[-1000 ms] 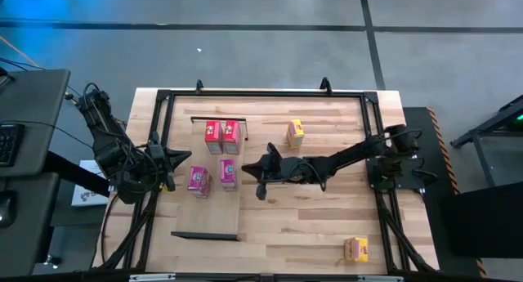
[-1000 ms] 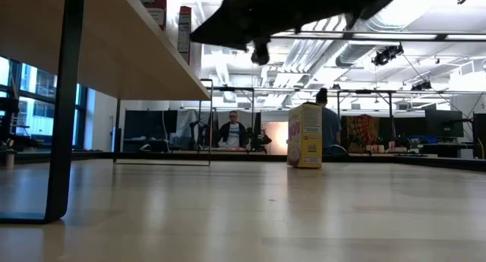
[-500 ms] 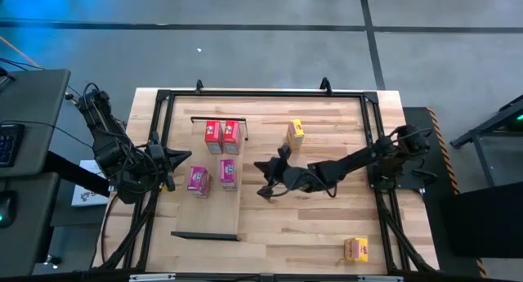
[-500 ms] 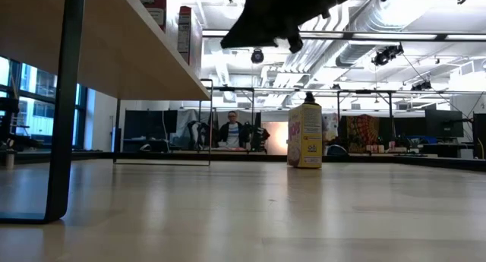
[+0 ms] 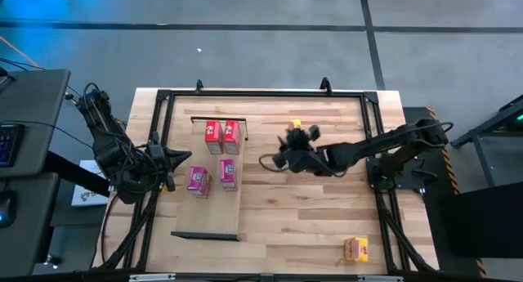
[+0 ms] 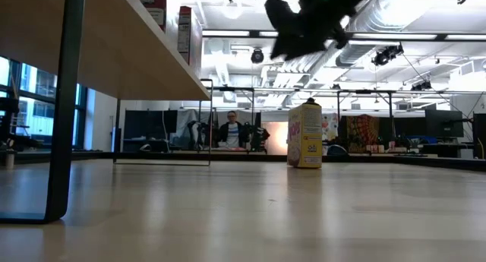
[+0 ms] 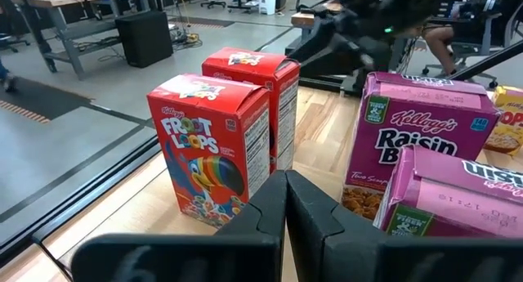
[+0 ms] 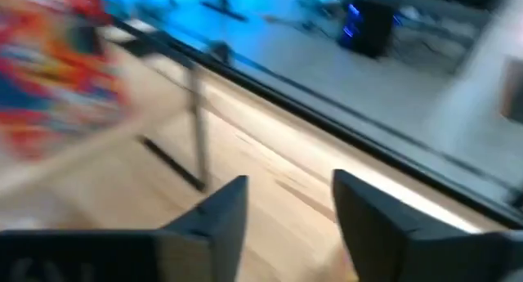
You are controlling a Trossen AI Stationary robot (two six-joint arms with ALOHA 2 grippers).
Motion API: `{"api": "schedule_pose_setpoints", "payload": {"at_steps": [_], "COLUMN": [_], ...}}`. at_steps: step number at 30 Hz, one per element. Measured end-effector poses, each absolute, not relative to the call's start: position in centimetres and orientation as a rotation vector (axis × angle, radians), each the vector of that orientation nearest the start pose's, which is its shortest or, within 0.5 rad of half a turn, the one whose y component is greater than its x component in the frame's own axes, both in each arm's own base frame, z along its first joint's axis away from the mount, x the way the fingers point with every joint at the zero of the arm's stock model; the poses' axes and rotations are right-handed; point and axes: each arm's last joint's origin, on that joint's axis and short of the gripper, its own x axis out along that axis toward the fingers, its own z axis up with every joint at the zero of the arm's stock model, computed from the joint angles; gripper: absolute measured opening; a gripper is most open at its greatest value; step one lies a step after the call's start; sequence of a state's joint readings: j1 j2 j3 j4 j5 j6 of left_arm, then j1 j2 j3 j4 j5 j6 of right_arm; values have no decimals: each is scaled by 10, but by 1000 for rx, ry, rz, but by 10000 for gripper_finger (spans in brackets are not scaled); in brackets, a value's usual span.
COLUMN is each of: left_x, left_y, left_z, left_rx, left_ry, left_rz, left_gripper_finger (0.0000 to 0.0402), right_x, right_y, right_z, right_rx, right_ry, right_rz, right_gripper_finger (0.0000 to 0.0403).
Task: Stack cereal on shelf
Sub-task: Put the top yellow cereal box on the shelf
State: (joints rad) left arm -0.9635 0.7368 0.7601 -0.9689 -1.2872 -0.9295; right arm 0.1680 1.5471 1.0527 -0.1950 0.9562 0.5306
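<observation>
Two red cereal boxes [image 5: 221, 132] and two pink ones [image 5: 212, 177] stand upright on the shelf [image 5: 214, 217], a pale panel at the table's left. Another yellow cereal box [image 6: 305, 134] stands on the tabletop right of the shelf. In the high view only its far end [image 5: 296, 123] shows past my right gripper [image 5: 291, 143]. That gripper hovers above it, open [image 8: 290, 208], with nothing between its fingers. My left gripper [image 5: 169, 159] waits shut [image 7: 286, 208] at the shelf's left side, facing the red boxes [image 7: 221, 143] and pink boxes [image 7: 417, 163].
Another yellow box [image 5: 355, 249] lies near the table's front right corner. A black frame [image 5: 261, 94] runs around the tabletop. The shelf's near half is bare wood. People sit in the room beyond the table [image 6: 231, 131].
My right gripper has gone from beside the shelf's right edge toward the table's far and right side, ending over the yellow box. It has turned about on the way. The boxes have stayed where they were.
</observation>
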Motion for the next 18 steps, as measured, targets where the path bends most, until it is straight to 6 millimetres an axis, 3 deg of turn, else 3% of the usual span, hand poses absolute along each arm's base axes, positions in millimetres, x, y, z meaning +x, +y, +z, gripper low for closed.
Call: {"api": "schedule_pose_setpoints", "payload": {"at_steps": [4,7,18], "left_x": [87,87,87], "left_y": [-76,-76,-76], "left_z": [285,285,285], "left_rx": [-54,-54,-55], "left_ry": [224,224,224], "left_rz": [437,437,437], "left_gripper_finger": [0,0,0], "right_x": [311,307,301], "right_y": [13,-1,-22], "right_z": [239,230,221], "right_rx": [165,224,375], "right_ry": [465,482,438], "right_rz": [-991,-1098,-1211], "right_gripper_finger": [231,259,273]}}
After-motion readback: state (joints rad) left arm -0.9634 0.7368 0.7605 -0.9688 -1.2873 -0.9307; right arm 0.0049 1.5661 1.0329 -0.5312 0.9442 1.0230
